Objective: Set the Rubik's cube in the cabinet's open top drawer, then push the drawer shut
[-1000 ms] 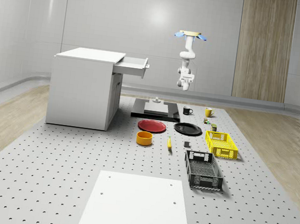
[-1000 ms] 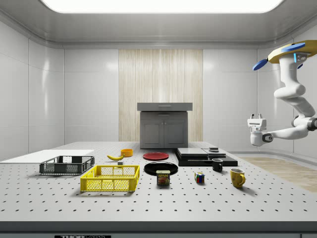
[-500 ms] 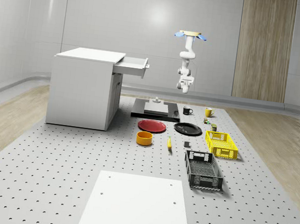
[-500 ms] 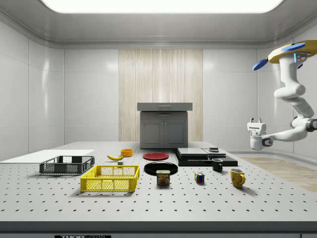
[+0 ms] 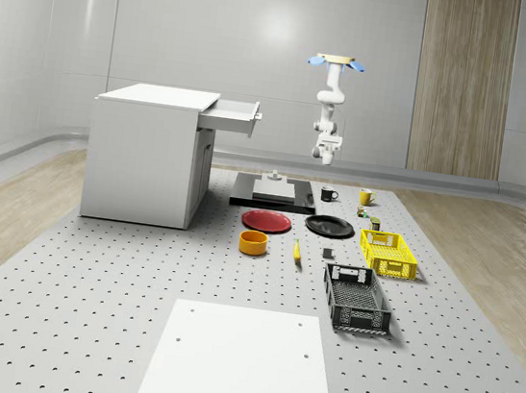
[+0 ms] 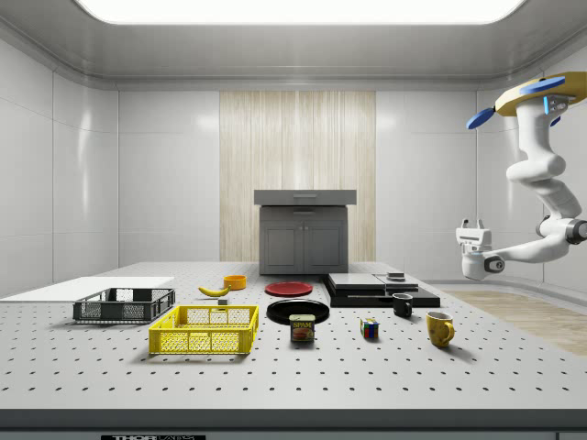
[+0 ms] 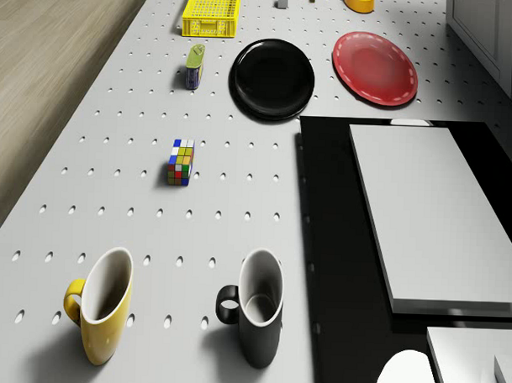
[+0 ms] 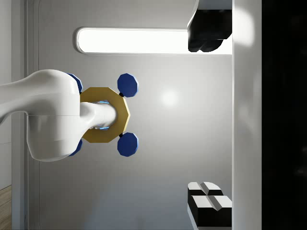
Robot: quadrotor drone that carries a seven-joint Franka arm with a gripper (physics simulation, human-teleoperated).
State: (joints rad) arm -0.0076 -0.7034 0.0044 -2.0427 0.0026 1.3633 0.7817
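**Entry: cube not yet collected**

Drone [image 5: 334, 62] is seen hovering above the table's far end, beyond the mugs. Gripper [image 6: 471, 223] is turned upward, fingers [image 8: 209, 203] held wide apart with nothing between them. Rubik's cube [image 7: 180, 162] is left on the table [image 7: 113, 178], near the can. Top drawer [image 5: 233, 115] stands open for receiving.

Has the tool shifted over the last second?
Yes. In the side view the tool has sunk slightly and edged toward that view's left, nearer the cabinet; it points upward, high above the table.
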